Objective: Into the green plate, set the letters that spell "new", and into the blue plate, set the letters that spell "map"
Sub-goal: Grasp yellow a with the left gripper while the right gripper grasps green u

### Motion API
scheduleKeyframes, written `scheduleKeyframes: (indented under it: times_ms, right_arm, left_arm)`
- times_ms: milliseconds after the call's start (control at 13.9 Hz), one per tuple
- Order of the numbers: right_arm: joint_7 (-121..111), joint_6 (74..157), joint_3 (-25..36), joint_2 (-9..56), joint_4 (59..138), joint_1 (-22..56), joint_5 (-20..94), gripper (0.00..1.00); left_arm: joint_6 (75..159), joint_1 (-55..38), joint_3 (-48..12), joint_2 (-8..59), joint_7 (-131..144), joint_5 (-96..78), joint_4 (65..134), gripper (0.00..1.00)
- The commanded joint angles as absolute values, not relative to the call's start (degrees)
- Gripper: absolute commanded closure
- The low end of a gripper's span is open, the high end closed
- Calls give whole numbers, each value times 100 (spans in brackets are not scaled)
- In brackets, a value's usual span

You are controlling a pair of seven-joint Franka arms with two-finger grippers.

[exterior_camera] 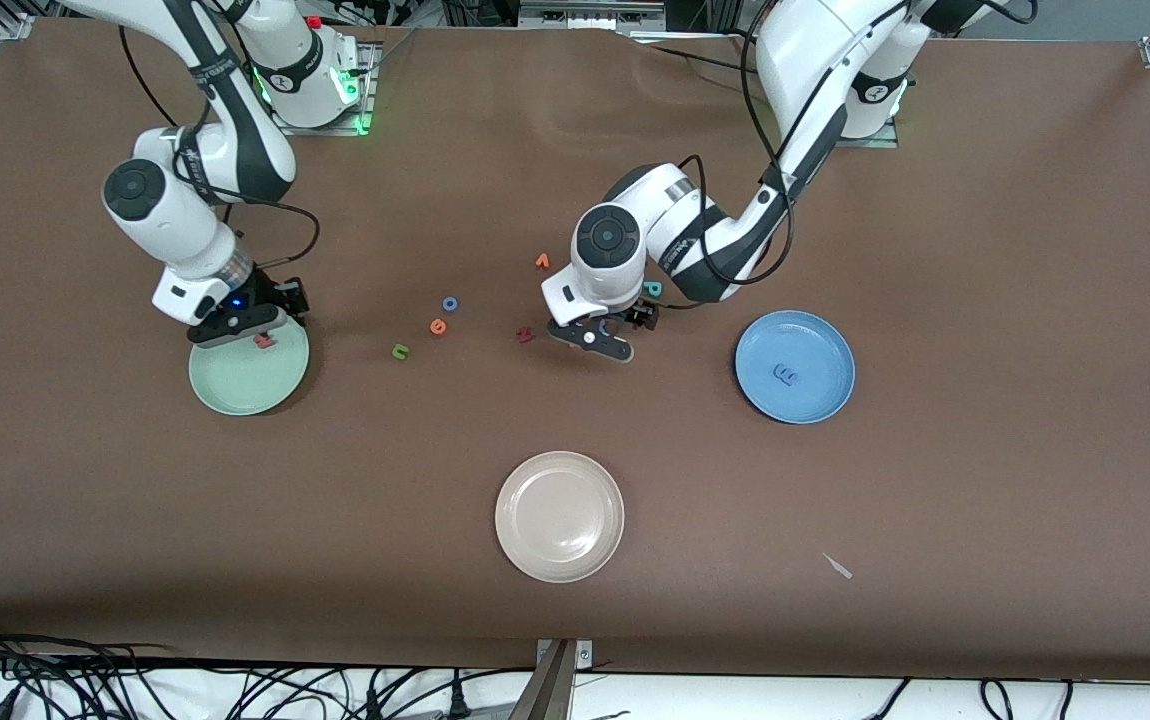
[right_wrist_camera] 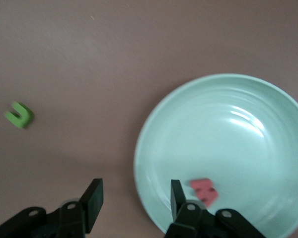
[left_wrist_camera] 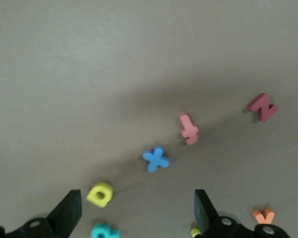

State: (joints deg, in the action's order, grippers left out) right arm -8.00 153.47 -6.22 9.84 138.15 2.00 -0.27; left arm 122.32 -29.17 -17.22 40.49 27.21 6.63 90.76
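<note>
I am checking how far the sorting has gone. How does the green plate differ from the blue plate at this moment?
The green plate holds a pink-red letter a little off-centre; the blue plate holds a blue letter near its middle. The right hand hovers over the green plate's edge with its fingers apart; no hand is over the blue plate. Both are round, shallow, and hold one letter each.

High front camera, two wrist close-ups

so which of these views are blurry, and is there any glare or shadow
Front view: sharp and evenly lit, with small dark shadows under both arms. Left wrist view: soft, and a broad shadow crosses the table around the blue x. Right wrist view: the green n and pink-red w are smeared, and white glare streaks the green plate.
</note>
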Motion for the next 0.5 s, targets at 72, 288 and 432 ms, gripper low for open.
scheduleKeyframes:
  times_ms: [72, 288, 432]
  right_arm:
    - [515, 15302, -1010, 1379, 13378, 307, 35, 37]
    - [1779, 15311, -1011, 1774, 12878, 790, 79, 36]
    - [2545, 15319, -1011, 2125, 12500, 1027, 88, 35]
  left_arm:
    - [12472, -2708, -1696, 3885, 1831, 624, 9623, 0]
    - [12524, -2628, -1696, 3885, 1601, 633, 9852, 1]
    - [12542, -2619, -1696, 3859, 1582, 877, 9966, 3]
